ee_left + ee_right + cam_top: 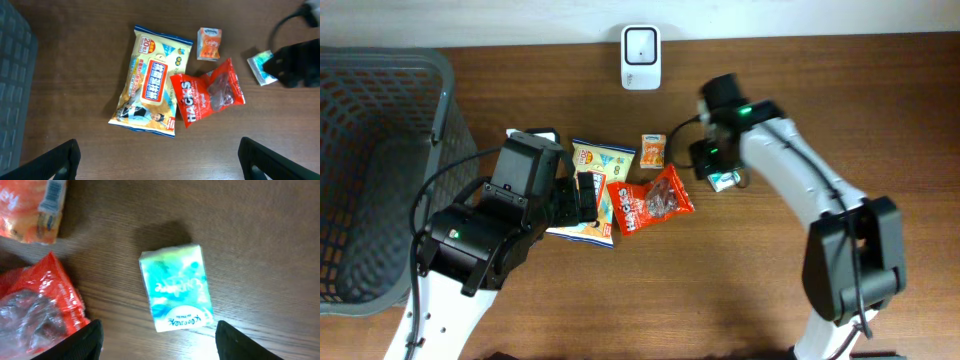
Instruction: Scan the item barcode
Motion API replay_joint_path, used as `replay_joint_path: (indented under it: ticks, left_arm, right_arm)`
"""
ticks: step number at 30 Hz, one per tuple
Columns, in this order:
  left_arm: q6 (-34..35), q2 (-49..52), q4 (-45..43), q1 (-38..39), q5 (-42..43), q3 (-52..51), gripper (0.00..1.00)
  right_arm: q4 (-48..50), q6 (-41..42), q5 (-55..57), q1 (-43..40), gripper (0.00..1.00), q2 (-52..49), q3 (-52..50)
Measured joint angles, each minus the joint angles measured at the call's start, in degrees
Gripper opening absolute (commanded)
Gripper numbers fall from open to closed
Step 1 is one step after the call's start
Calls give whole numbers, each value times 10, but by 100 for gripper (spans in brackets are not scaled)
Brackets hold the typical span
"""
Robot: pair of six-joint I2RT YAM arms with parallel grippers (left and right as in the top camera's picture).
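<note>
Wood grain in dark brown covers the surface (770,300), and a pale strip borders it along the top of the overhead frame. At the left edge you have a grey mesh basket (438,95), and at top centre a white scanner (641,57). A yellow snack bag (150,82), a red sweet bag (207,95) and a small orange pack (209,44) lie clustered mid-frame. Your teal tissue pack (175,287) lies flat on the wood, just right of the red bag, below the spread fingers of the right tool (159,330), which is released. The left tool (160,160) is released too, hovering above the yellow bag.
</note>
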State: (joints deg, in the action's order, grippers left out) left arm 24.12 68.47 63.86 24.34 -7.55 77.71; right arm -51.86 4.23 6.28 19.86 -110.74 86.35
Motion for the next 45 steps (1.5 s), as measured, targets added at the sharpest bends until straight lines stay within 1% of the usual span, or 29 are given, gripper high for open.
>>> replay_joint_path:
  ticks: [1,2,4,9,10,12,13,14,16,18,20,21,23,25,27,29,30,31,32,33,35,37,40,42,44,45]
  left_arm:
    - [0,0,0,0,0,0,99]
    - [0,0,0,0,0,0,99]
    - [0,0,0,0,0,0,99]
    - [0,0,0,0,0,0,99]
    - [0,0,0,0,0,0,99]
    - [0,0,0,0,0,0,99]
    - [0,0,0,0,0,0,99]
    - [0,0,0,0,0,0,99]
    - [0,0,0,0,0,0,99]
    - [0,0,0,0,0,0,99]
    - [0,0,1,0,0,0,99]
    - [0,0,1,0,0,0,99]
    - [0,0,0,0,0,0,99]
    - [0,0,0,0,0,0,99]
    - [0,0,0,0,0,0,99]
    - [0,0,0,0,0,0,99]
    - [0,0,0,0,0,0,99]
    - [0,0,0,0,0,0,99]
    - [0,0,0,0,0,0,99]
    - [0,0,0,0,0,0,99]
    - [0,0,1,0,0,0,99]
    - [0,0,0,0,0,0,99]
    - [0,0,1,0,0,0,99]
    - [0,0,1,0,0,0,99]
    - [0,0,1,0,0,0,99]
    - [0,0,1,0,0,0,99]
  right_arm:
    - [5,-2,21,18,71,-1,0]
    - [11,-4,70,43,64,-5,0]
    - [15,-1,97,43,56,-31,0]
    - [39,3,102,43,51,-76,-16]
    - [48,3,102,43,46,-85,-16]
    - [59,3,104,43,40,-97,-16]
    - [63,5,111,43,13,-100,-16]
    - [69,11,118,42,4,-101,-16]
    - [71,40,127,33,4,-102,-13]
    - [50,56,94,20,4,-103,2]
    - [-16,54,-27,-29,4,-110,64]
    - [-39,31,-138,-58,4,-115,107]
    - [-23,6,-321,-107,4,-115,145]
    - [-20,-2,-445,-150,4,-123,145]
    - [-7,-12,-532,-170,4,-163,144]
    - [-3,-14,-574,-174,5,-223,139]
    - [-2,-13,-605,-179,20,-250,136]
    - [-11,-8,-596,-188,25,-250,137]
    - [-18,1,-577,-200,25,-250,137]
    - [-36,6,-544,-222,30,-249,139]
    - [-65,7,-474,-272,47,-239,139]
    - [-96,0,-421,-287,71,-221,139]
    - [-115,-39,-408,-280,71,-207,139]
    - [-103,-69,-407,-247,70,-207,137]
    - [-80,-89,-406,-190,61,-207,137]
    - [-73,-85,-393,-174,57,-206,136]
